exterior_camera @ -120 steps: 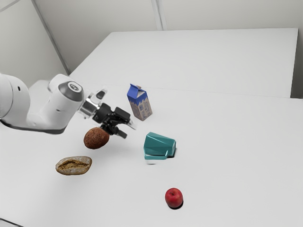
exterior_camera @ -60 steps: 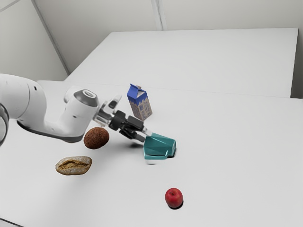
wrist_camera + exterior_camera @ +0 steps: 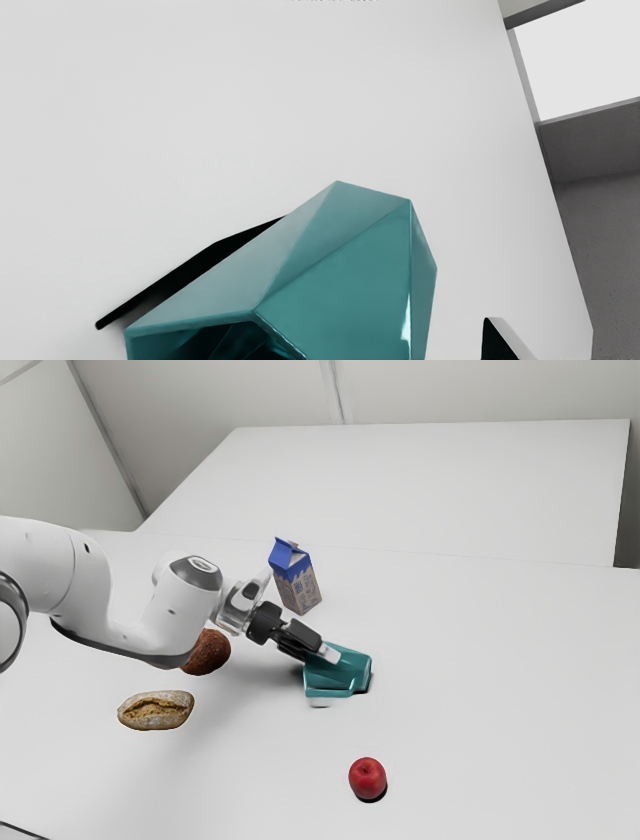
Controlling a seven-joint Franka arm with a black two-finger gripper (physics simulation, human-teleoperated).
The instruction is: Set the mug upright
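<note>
The teal mug (image 3: 350, 672) lies on its side on the table, its mouth toward the arm. My gripper (image 3: 324, 654) reaches down to it from the exterior view's left, overlapping its mouth end and upper side. In the wrist view the faceted mug (image 3: 345, 270) shows its dark mouth at the bottom edge. One fingertip (image 3: 500, 342) stands beside the mug's wall there with a gap between them; the other finger is hidden. The gripper is open.
A blue milk carton (image 3: 298, 582) stands behind the gripper. A brown round item (image 3: 208, 653) is partly covered by the arm, with a bread loaf (image 3: 156, 710) nearer. A red apple (image 3: 367, 778) lies in front of the mug on the white table (image 3: 480, 690).
My hand has come down and toward the exterior view's right, from above the brown item to the mug, and has turned. The mug has not visibly moved.
</note>
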